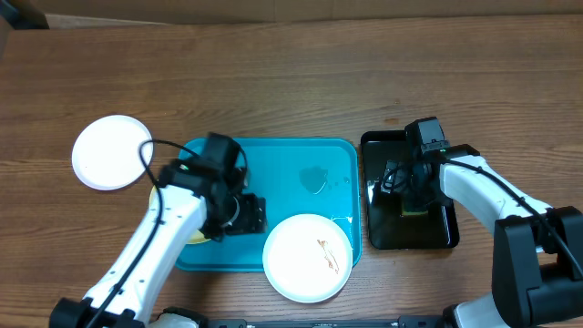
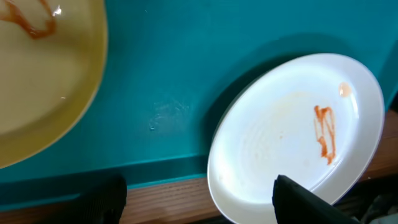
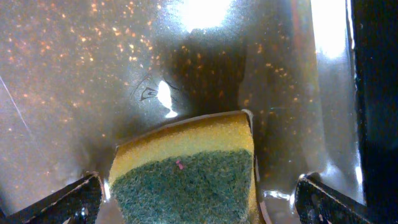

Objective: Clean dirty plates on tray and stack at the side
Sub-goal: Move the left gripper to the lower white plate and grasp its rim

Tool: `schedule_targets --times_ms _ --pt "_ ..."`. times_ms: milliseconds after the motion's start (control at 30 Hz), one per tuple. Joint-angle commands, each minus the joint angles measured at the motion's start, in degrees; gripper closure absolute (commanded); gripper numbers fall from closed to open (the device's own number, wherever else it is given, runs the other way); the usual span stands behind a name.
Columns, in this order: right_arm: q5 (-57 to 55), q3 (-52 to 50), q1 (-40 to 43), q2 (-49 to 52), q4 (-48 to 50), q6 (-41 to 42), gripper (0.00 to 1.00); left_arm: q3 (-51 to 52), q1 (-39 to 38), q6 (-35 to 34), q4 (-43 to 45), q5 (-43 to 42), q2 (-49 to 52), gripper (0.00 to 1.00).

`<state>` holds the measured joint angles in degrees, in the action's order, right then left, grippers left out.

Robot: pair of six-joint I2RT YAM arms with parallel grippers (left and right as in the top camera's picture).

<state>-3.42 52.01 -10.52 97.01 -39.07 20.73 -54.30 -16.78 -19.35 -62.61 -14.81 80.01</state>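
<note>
Hovering the left gripper (image 1: 253, 216) above the tray's (image 1: 273, 164) left half, jaws apart, nothing between. Holding the right gripper (image 3: 205, 205) spread over the sponge (image 3: 186, 149) in the black tray (image 3: 74, 74), fingers either side, not yet pinching.

Three plates: clean white plate (image 1: 111, 152) on the tabletop beyond the tray's left edge; yellow-green plate (image 2: 37, 74), smeared, at the tray's left edge under the left arm; smeared white plate (image 2: 292, 130) at the tray's front right corner, overhanging the front rim.

Likely trouble:
- tipping the overhanging plate off the rim by pressing its outer edge;
- pushing a flat plate along the smooth tray instead of catching it, given so little rim to pinch;
- closing on the sponge off-centre and dragging it or the black tray;
- crowding both arms at the tray's right edge;
- stacking a plate with smears left on it.
</note>
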Motion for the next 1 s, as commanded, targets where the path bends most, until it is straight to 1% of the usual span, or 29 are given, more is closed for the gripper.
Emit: schedule_targets --times_ms 0,300,400,467,500,633,667,767,833,867,967 --pt "0.9 -1.0 0.2 0.1 -0.2 0.1 0.0 4.5 -3.6 -7.3 3.2 0.2 0.6 0.25" --pt "0.9 -1.0 0.2 0.1 -0.2 0.1 0.0 14.3 -12.0 -15.1 10.9 0.0 0.6 0.29" --pt "0.9 -1.0 0.2 0.1 -0.1 0.1 0.0 16.2 -15.1 -18.7 12.2 0.0 0.6 0.39" --pt "0.9 -1.0 0.2 0.1 -0.2 0.1 0.0 16.4 -16.0 -19.6 12.3 0.0 0.6 0.46" --pt "0.9 -1.0 0.2 0.1 -0.2 0.1 0.0 16.4 -16.7 -20.5 12.4 0.0 0.6 0.55" --pt "0.9 -1.0 0.2 0.1 -0.2 0.1 0.0 16.4 -16.8 -20.5 13.3 0.0 0.6 0.77" --pt "0.9 -1.0 0.2 0.1 -0.2 0.1 0.0 16.4 -16.7 -20.5 13.8 0.0 0.6 0.8" --pt "0.9 -1.0 0.2 0.1 -0.2 0.1 0.0 16.4 -16.7 -20.5 15.0 0.0 0.6 0.87" --pt "0.9 -1.0 0.2 0.1 -0.2 0.1 0.0 16.4 -16.7 -20.5 15.6 0.0 0.6 0.94" --pt "0.9 -1.0 0.2 0.1 -0.2 0.1 0.0 16.4 -16.7 -20.5 16.0 0.0 0.6 0.96" --pt "0.9 -1.0 0.2 0.1 -0.2 0.1 0.0 16.4 -16.6 -20.5 17.5 0.4 0.6 0.96"
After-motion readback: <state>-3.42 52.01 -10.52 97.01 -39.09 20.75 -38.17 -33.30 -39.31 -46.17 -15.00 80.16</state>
